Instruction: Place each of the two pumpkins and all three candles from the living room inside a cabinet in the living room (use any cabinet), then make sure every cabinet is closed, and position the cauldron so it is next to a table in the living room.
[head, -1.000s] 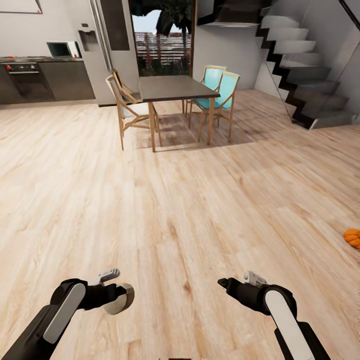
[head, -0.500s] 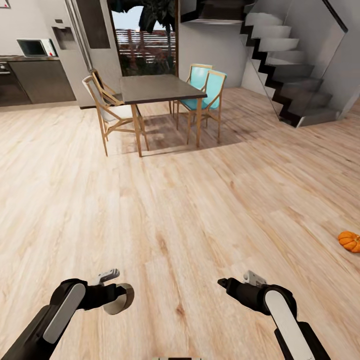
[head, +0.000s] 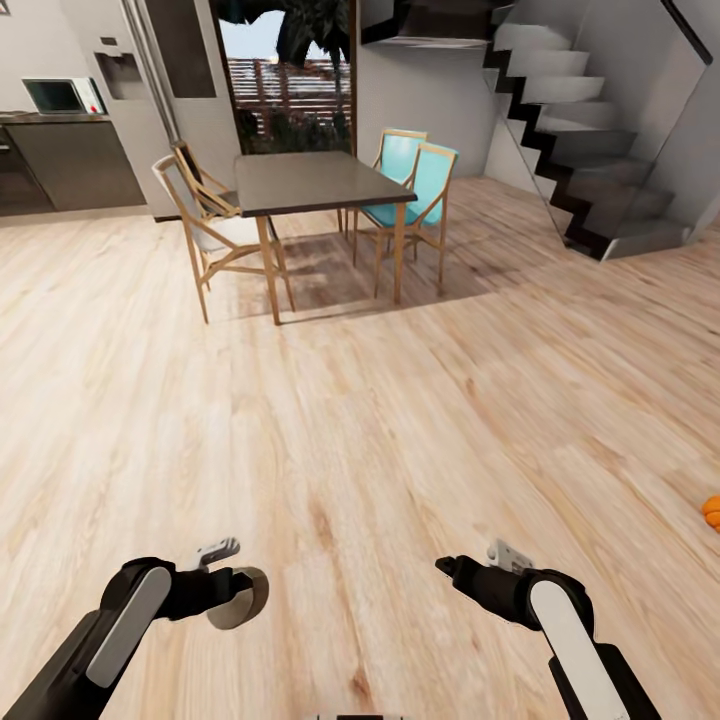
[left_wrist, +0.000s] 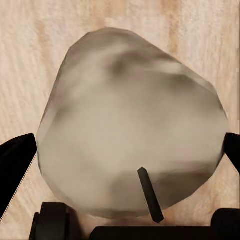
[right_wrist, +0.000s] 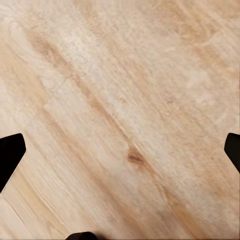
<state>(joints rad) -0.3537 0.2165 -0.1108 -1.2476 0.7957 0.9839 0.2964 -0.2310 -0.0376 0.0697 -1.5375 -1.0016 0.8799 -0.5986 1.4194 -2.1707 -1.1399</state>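
My left gripper (head: 233, 592) is shut on a pale beige-grey candle (head: 246, 600), held low over the wood floor. In the left wrist view the candle (left_wrist: 130, 120) sits between the two black fingertips (left_wrist: 17, 160) with its dark wick showing. My right gripper (head: 446, 567) is open and empty; its wrist view has the gripper (right_wrist: 121, 152) over bare floorboards. One orange pumpkin (head: 712, 512) lies on the floor at the far right edge, cut off by the frame. No cabinet or cauldron is in view.
A dark-topped dining table (head: 320, 185) stands ahead with wooden chairs (head: 205, 225) on its left and teal chairs (head: 425, 185) on its right. Stairs (head: 590, 150) rise at the right. Grey kitchen units (head: 75, 165) line the left wall. Open wood floor (head: 360, 420) lies between.
The whole view has shifted as the camera moved: the table looks nearer and the pumpkin has slid to the right edge. Both arms keep the same pose.
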